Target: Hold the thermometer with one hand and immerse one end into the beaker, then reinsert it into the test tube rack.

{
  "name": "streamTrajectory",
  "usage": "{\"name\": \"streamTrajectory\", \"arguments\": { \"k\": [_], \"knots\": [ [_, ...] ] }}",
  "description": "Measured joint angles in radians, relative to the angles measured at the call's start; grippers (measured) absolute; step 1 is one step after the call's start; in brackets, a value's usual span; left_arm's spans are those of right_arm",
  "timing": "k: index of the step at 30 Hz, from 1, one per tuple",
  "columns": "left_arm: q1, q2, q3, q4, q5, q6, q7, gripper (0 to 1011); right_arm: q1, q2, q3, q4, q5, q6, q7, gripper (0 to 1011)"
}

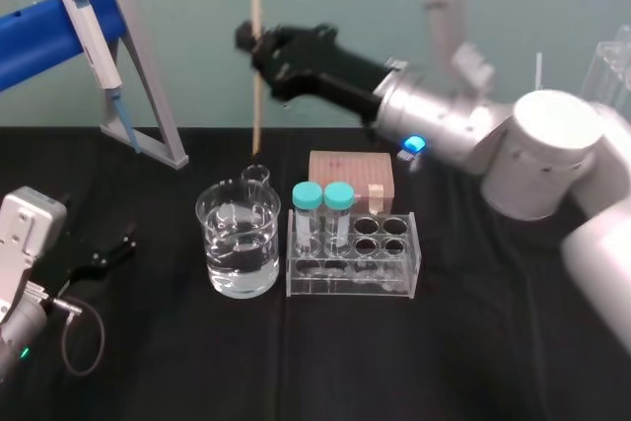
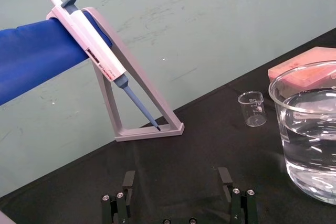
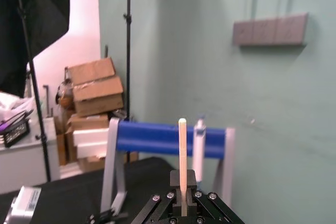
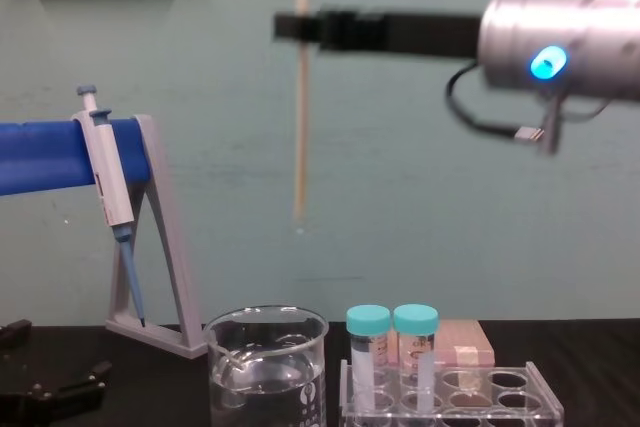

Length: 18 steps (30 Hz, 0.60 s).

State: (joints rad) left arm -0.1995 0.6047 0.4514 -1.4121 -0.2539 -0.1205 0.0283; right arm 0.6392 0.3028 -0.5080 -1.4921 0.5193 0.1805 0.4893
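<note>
Thermometer (image 1: 255, 76) clamped upright in right gripper (image 1: 258, 51), high over beaker (image 1: 238, 239). Left gripper (image 1: 113, 248) parked left, jaws apart. Risk: rim struck if rod lowered off-centre.

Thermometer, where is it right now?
In the chest view the thermometer is upright in mid-air, clamped in the jaws of the right gripper, its lower end high above the beaker.

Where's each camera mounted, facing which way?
Head: high, looking down at the table; left gripper parked, right gripper holding the thermometer.
Chest: low, facing forward past the beaker; right arm overhead.
Left wrist: near tabletop, facing the pipette stand; own open fingers.
Right wrist: raised, facing the wall; fingers clamp thermometer.
Shared: head and chest show the test tube rack.
</note>
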Motion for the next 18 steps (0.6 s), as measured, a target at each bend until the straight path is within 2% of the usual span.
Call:
{"name": "streamTrajectory", "arguments": {
  "k": [3, 4, 9, 15, 18],
  "knots": [
    [0.000, 0.000, 0.000, 0.000, 0.000, 0.000, 0.000, 1004, -0.010, 0.039, 0.030, -0.061, 0.015, 0.009, -0.019, 54],
    [0.000, 0.000, 0.000, 0.000, 0.000, 0.000, 0.000, 1004, -0.010, 0.039, 0.030, -0.061, 0.015, 0.009, -0.019, 54],
    [0.000, 0.000, 0.000, 0.000, 0.000, 0.000, 0.000, 1004, -0.034, 0.118, 0.081, -0.145, 0.030, 0.028, -0.058, 54],
    [0.000, 0.000, 0.000, 0.000, 0.000, 0.000, 0.000, 1004, -0.080, 0.191, 0.125, -0.188, 0.033, 0.053, -0.096, 54],
    [0.000, 0.000, 0.000, 0.000, 0.000, 0.000, 0.000, 1004, -0.105, 0.212, 0.140, -0.196, 0.035, 0.061, -0.110, 54]
  ]
}}
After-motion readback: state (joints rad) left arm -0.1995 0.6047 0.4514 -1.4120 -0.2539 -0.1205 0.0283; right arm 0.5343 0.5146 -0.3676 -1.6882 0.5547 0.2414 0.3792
